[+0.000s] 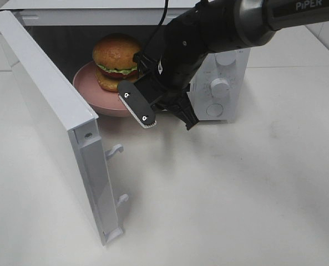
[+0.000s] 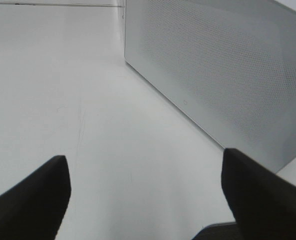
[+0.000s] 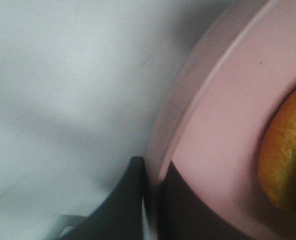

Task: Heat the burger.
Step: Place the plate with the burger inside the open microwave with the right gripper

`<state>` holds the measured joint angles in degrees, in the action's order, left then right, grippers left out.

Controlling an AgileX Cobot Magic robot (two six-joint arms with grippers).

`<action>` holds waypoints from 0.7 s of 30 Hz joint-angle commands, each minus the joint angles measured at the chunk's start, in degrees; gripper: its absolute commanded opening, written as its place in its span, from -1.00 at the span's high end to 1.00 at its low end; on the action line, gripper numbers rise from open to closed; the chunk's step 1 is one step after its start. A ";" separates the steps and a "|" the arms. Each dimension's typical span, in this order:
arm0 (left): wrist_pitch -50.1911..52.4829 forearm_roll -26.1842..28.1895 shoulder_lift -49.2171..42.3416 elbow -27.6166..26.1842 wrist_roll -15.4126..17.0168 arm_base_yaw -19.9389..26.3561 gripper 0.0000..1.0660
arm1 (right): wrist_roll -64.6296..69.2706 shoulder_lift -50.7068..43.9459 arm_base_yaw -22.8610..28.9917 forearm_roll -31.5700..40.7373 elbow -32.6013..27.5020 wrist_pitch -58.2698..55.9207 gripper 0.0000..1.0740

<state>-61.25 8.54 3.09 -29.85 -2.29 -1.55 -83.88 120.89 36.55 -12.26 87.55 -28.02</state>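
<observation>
My R gripper (image 3: 154,200) pinches the pink plate (image 1: 86,83) by its rim; burger (image 1: 115,55) sits on it, in microwave (image 1: 225,83) mouth. L gripper (image 2: 145,195) wide, empty. Loading step, I reckon. Next: push plate deeper, release, back out w/o dragging it.

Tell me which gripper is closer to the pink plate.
Right. The right gripper is shut on the rim of the pink plate; the left gripper hangs open outside the microwave, facing its perforated panel.

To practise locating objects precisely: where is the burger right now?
In the exterior high view the burger sits upper left of centre, on the pink plate just inside the open microwave.
</observation>
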 commanded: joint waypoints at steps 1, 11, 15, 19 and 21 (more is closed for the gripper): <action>-0.11 -0.06 0.06 0.17 -0.06 -0.23 -0.47 | 3.21 0.29 -0.34 -2.52 3.27 0.97 1.00; -0.11 -0.06 0.06 0.17 -0.06 -0.23 -0.47 | 6.76 5.90 -0.34 -4.24 13.06 -0.17 1.00; -0.11 -0.06 0.06 0.17 -0.06 -0.23 -0.47 | 6.76 7.28 -0.34 -4.41 14.73 -0.17 1.00; -0.11 -0.06 0.06 0.17 -0.06 -0.23 -0.47 | 6.82 9.17 -0.34 -4.41 16.73 0.00 1.00; -0.11 -0.06 0.06 0.17 -0.06 -0.23 -0.47 | 6.88 9.85 -0.34 -4.41 17.70 0.17 1.00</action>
<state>-61.25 8.54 3.09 -29.85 -2.29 -1.55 -77.58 131.55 36.44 -15.87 103.88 -30.65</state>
